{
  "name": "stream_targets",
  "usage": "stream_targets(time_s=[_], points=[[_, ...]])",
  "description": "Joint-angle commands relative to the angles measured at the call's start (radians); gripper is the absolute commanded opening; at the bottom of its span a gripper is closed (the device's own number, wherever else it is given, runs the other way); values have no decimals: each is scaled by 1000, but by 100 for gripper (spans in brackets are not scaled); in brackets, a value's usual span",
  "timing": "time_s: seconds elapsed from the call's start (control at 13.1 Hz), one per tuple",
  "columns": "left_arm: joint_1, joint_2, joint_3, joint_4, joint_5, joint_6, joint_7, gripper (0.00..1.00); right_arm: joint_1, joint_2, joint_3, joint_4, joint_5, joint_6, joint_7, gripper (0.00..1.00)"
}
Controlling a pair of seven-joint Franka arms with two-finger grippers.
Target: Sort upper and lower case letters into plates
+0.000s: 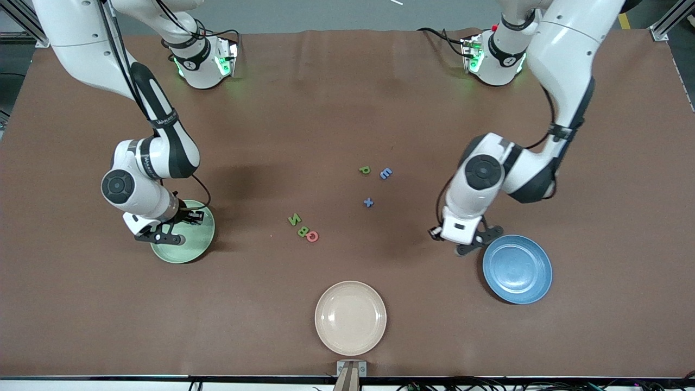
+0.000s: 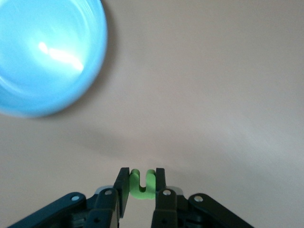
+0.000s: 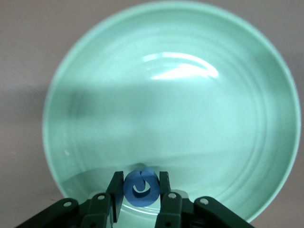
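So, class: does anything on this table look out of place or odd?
Only the beige plate stands unused. Six letters lie loose; each end effector, left and right, holds one near its plate.

Evenly lit from overhead, moderately bright. Soft dark shadows on the brown table [image 1: 347, 108] beneath both arms. Green glow from the base lamps. White glare streaks across the blue plate [image 2: 47, 52], blurred at its rim, and across the mint plate [image 3: 180, 71]. Washed-out tabletop in both wrist views.
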Motion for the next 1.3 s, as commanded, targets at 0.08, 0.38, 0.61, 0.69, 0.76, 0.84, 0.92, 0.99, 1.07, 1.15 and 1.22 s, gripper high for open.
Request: stream_targets(time_s=[0.08,0.38,0.61,0.69,0.76,0.84,0.92,0.99,1.07,1.15,1.22], points=[[118,23,-11,13,138,-6,153,1,-27,-46,20,-57,-8,21,-28,56],[201,74,-11,56,144,2,359,10,-16,-52,30,51,5,-95,-33,100],[227,89,-11,71,146,2,432,38,103,-43,38,220,7,-294,161,100],[231,91,-11,70,146,2,445,63,148,-40,38,234,7,-292,191,100],[233,86,-11,68,144,2,445,96,189,-32,38,247,13,-285,196,100],[230,80,-15,67,144,0,440,100,238,-5,36,265,66,-267,205,100],[224,66,-22,59,141,-6,430,100,275,15,35,274,118,-239,229,100],[219,42,-34,45,128,-17,423,100,316,38,35,283,126,-204,273,100],[228,16,-72,15,120,-21,398,100,346,63,33,299,124,-179,312,100],[235,-1,-100,-23,118,-23,349,100,376,92,32,326,114,-171,336,100],[228,-12,-127,-51,118,-21,294,100,392,120,32,351,93,-170,334,98]])
